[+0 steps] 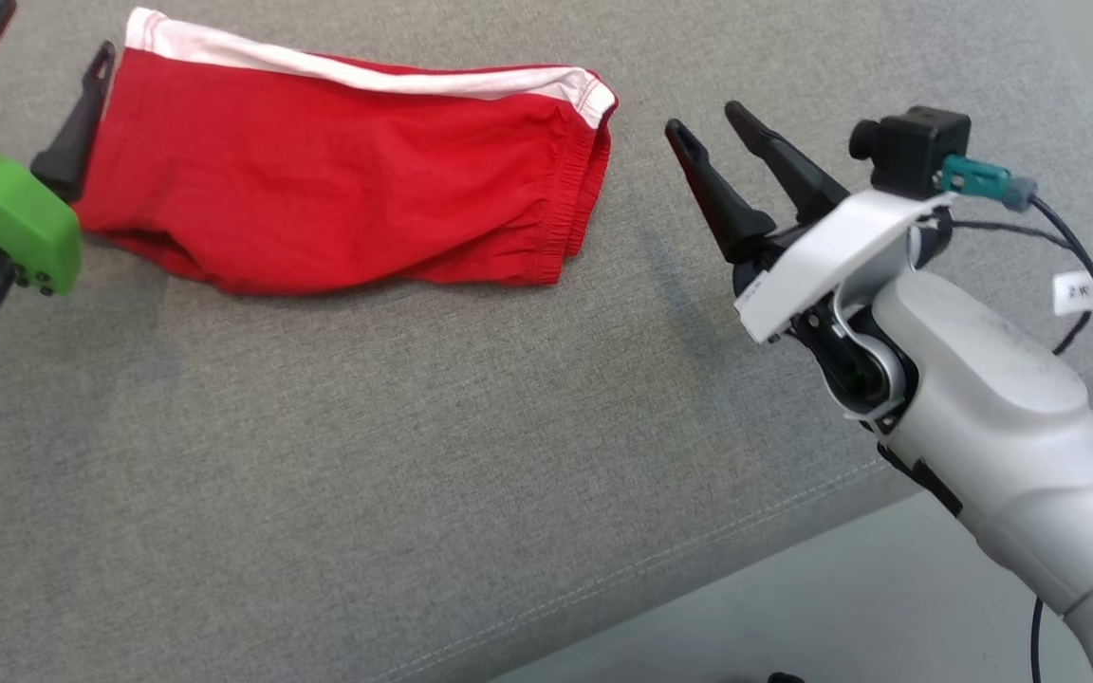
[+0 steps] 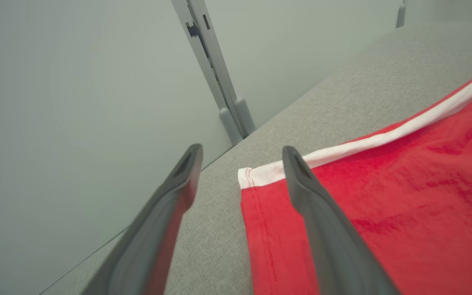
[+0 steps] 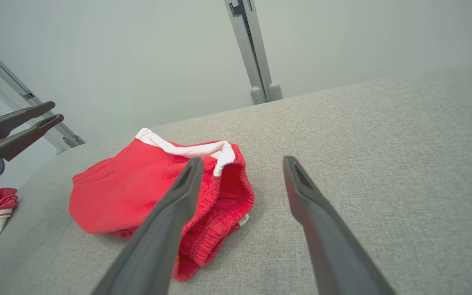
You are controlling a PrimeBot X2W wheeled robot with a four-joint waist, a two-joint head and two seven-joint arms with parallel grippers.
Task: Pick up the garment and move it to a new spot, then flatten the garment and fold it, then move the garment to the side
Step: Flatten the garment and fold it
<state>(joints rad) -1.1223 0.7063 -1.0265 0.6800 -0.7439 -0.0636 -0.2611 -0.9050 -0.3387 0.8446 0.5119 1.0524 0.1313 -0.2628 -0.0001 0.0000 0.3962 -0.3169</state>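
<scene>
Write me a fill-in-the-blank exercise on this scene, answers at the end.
The garment is mostly ____ with a white stripe.
The left tool and the right tool both stand ____, gripping nothing.
The garment lies on a ____ fabric cushion.
Missing words: red; open; grey.

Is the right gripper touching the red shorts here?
Apart. The head view shows a strip of bare grey cushion between the open right gripper and the waistband end of the red shorts.
</scene>
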